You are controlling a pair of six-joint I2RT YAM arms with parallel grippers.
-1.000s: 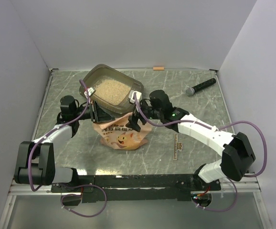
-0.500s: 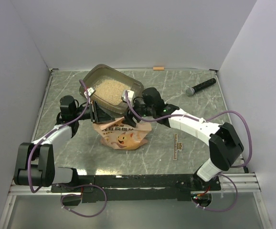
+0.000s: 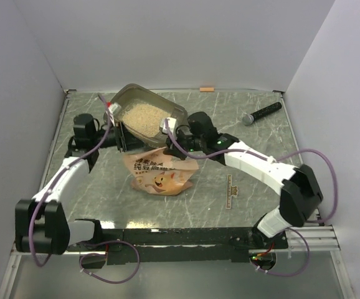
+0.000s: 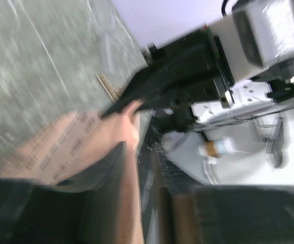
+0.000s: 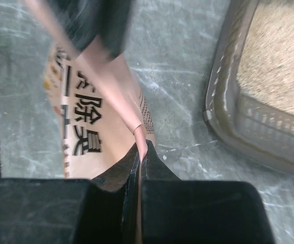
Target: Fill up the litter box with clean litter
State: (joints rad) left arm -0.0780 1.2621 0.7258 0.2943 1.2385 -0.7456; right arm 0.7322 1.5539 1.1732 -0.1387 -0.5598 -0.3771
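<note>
My right claw (image 5: 139, 148) is pinched shut on the top edge of the pouch (image 3: 161, 177), which stands mid-table just at 6 o'clock of the box (image 3: 179, 113), already part-filled with litter (image 3: 144, 117). My left claw (image 3: 120, 133) sits at the pouch's 10 o'clock corner, grip impossible to tell. To pour well, I judge the mouth must rise evenly over the near rim. The table (image 3: 255, 156) is grey, marbled and white-walled, with a black stick (image 3: 262, 113) at 2 o'clock.
</note>
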